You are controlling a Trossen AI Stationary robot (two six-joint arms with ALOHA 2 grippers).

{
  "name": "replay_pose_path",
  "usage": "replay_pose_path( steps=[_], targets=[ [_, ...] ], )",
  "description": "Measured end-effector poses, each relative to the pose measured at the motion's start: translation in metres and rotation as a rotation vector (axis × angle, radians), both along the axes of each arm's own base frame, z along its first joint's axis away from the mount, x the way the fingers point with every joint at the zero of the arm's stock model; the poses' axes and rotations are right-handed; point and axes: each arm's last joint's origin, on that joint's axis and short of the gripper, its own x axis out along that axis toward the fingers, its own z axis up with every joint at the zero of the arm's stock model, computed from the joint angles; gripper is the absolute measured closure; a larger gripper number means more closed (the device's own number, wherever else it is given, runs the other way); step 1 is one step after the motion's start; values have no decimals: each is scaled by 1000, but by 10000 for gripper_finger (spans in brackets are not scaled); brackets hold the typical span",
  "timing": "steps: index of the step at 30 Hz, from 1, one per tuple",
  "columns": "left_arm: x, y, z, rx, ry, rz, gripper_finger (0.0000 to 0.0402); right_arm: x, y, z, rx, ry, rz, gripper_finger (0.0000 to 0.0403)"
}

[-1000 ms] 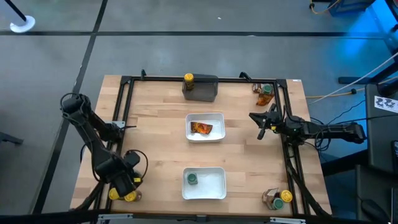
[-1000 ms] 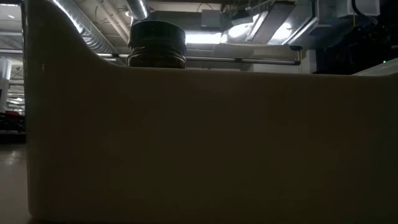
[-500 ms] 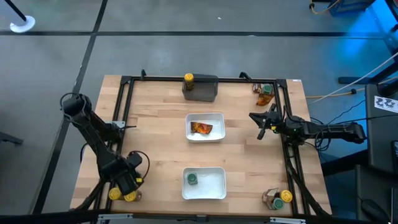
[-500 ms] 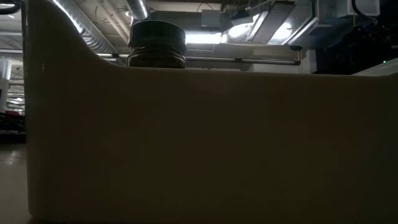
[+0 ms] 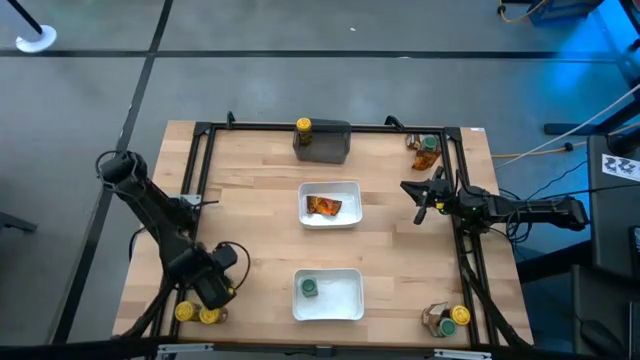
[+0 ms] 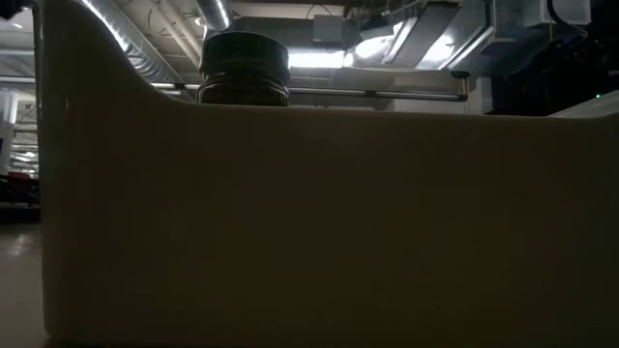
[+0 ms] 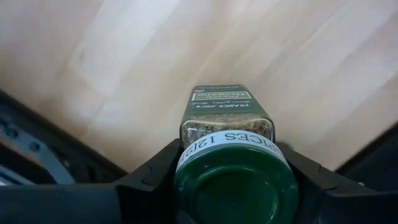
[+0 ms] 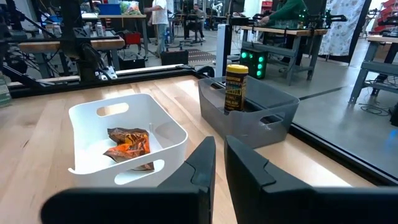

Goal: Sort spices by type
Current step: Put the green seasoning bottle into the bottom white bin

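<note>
The left hand (image 5: 222, 285) is clamped on a green-lid jar (image 7: 231, 163), low over the near left part of the tabletop (image 5: 250, 230). The right hand (image 5: 418, 200) waits at the right side with its fingers (image 8: 198, 165) close together, holding nothing.

The tabletop is pale wood with a black frame around it. Past it is a big room with a grey floor, benches and people far off.

Two white trays sit in the middle. The far tray (image 5: 352, 190) holds an orange sachet (image 5: 323, 206). The near tray (image 5: 345, 295) holds a jar with a green lid (image 5: 309, 288). A grey bin (image 5: 330, 140) at the far edge holds a yellow-lid jar (image 5: 303, 126).

The held jar has clear sides, brown-green spice inside, and a white ring with letters under its dark green lid. Two yellow lids (image 5: 196, 314) sit at the near left corner, beside the left hand.

A second ago the left hand was nearer that corner; it has moved toward the near tray. The right hand has not moved.
</note>
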Motion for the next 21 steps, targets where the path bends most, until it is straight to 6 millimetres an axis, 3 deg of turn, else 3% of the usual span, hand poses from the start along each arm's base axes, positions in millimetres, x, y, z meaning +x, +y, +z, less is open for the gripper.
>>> replay_pose_path(
  steps=[15,21],
  targets=[
    [61,32,65,-2,-278,-146,220,0,0,0,0,1,0,366],
    [87,47,81,-3,-450,-217,220,0,0,0,0,1,0,365]
  ],
)
